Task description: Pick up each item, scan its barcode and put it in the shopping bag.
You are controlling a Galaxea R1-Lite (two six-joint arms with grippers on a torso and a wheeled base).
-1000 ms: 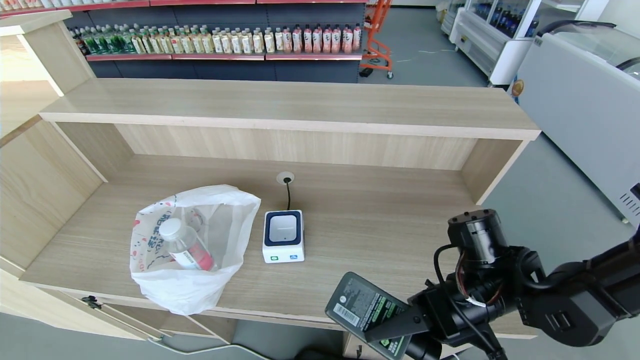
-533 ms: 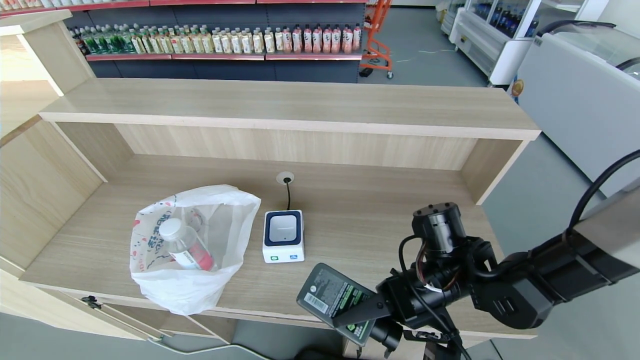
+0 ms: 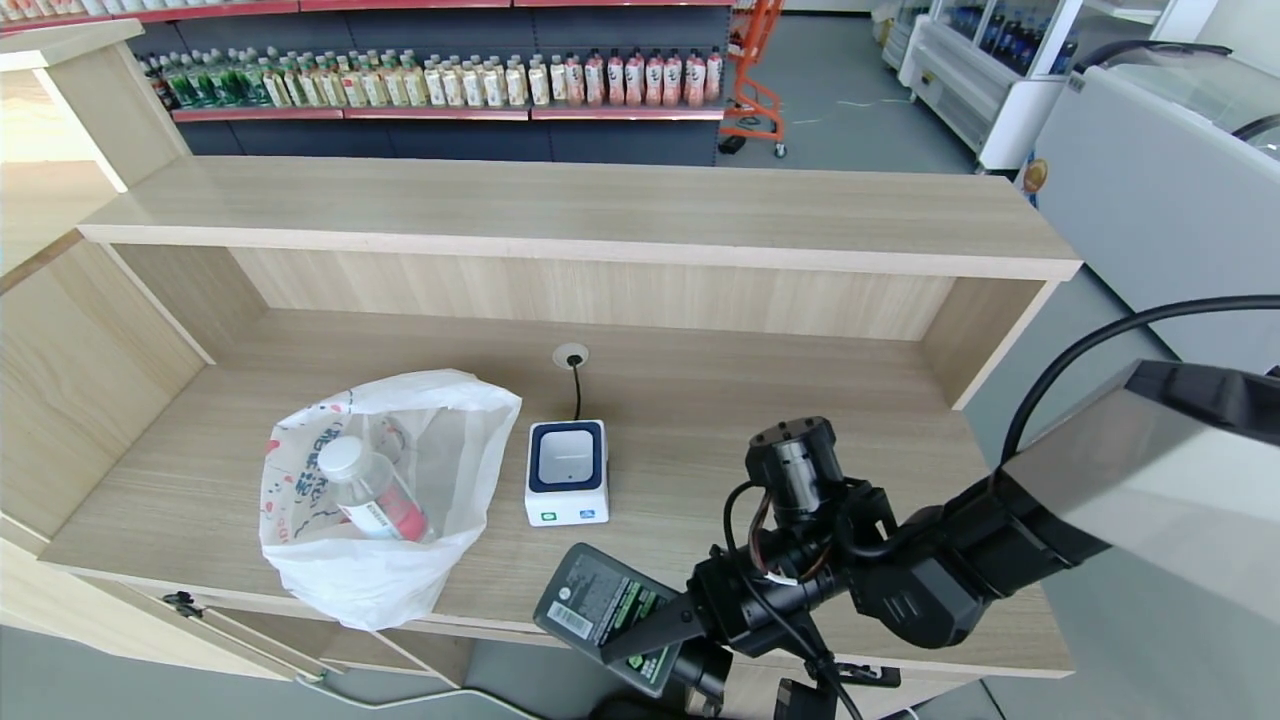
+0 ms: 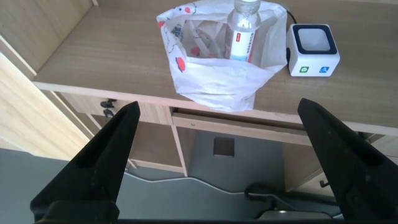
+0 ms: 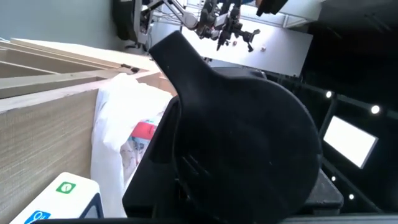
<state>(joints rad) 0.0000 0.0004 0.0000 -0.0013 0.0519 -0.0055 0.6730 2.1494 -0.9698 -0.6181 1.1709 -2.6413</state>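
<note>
Right gripper (image 3: 652, 636) clamped dark pouch (image 3: 588, 608) over counter (image 3: 780, 400) front edge; scanner (image 3: 567, 470) sat just behind, beside shopping bag (image 3: 370, 575) holding bottle (image 3: 368, 492); left gripper (image 4: 217, 107) spread wide.

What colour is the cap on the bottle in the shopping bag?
White. The head view shows the bottle cap best.

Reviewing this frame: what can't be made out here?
- Head view: the right gripper covers part of the label on the dark packet.
- Head view: the wall of the shopping bag hides the lower end of the bottle.
- Right wrist view: the bottom edge of the picture cuts off most of the scanner.
</note>
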